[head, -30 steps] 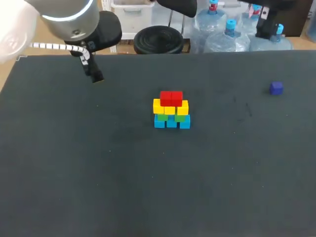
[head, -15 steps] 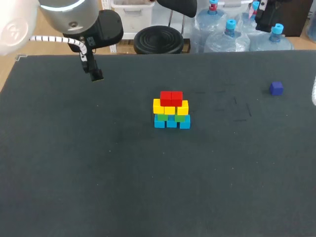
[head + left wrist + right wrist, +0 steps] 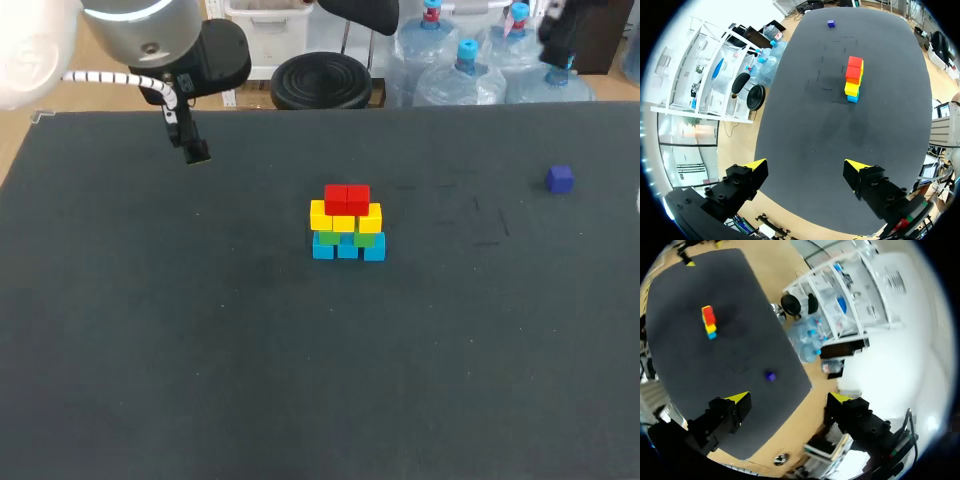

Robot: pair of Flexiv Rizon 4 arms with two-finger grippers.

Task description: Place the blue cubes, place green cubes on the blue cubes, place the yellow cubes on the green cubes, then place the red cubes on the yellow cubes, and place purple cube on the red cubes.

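My left end effector [image 3: 806,165] is empty, its fingers wide apart, at about 10 o'clock from the stack [image 3: 347,222]. My right end effector [image 3: 788,397] is also empty, with fingers apart. On the middle of the worktop [image 3: 200,350], the red cubes [image 3: 347,198] sit on the yellow cubes [image 3: 345,217], these on the green cubes [image 3: 345,238], these on the blue cubes [image 3: 347,248]. The purple cube [image 3: 559,178] lies alone at 3 o'clock from them, well apart.

We see the dark table [image 3: 200,350] softly and evenly lit from above, the cube stack [image 3: 347,222] throwing barely a faint shadow toward seven o'clock, and our left arm [image 3: 130,40] glaring white at eleven o'clock
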